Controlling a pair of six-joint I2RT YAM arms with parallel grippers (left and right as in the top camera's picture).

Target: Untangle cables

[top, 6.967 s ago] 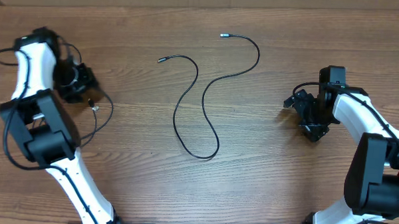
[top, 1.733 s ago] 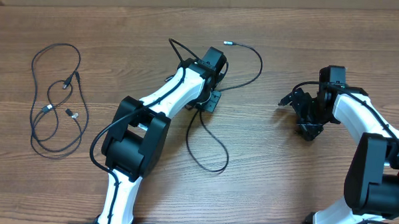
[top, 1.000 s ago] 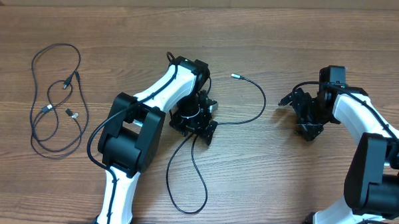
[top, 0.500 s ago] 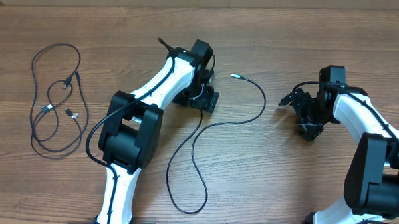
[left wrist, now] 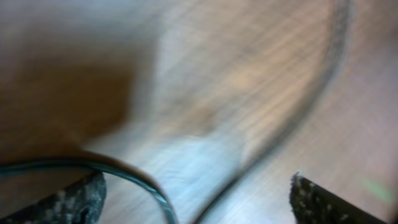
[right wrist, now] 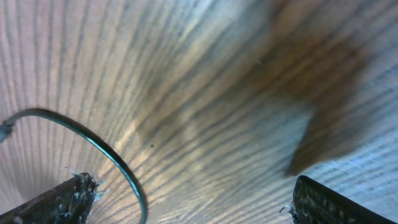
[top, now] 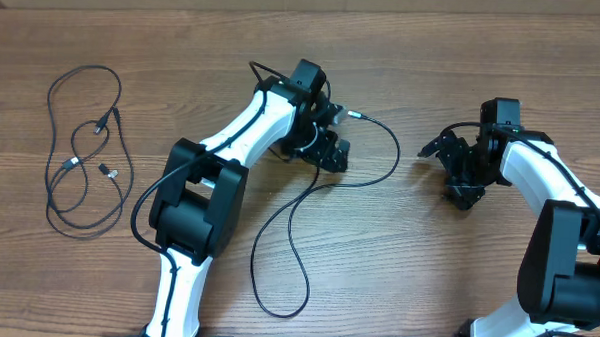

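Table (top: 456, 284) is plain wood. Coiled bunch of cables (top: 72, 164) sits at the far left, well apart from the loose cable (top: 290, 228) snaking down the middle. Left gripper (top: 328, 146) hangs just beside that strand's upper plug end, fingers (left wrist: 68, 202) spread wide with nothing clamped. Right gripper (top: 452, 174) is off to the right, its fingers (right wrist: 56, 200) also wide apart and holding nothing.

Coiled cables (top: 101, 127) far left, loose cable (top: 397, 152) centre — left jaws near its far end, right jaws well right
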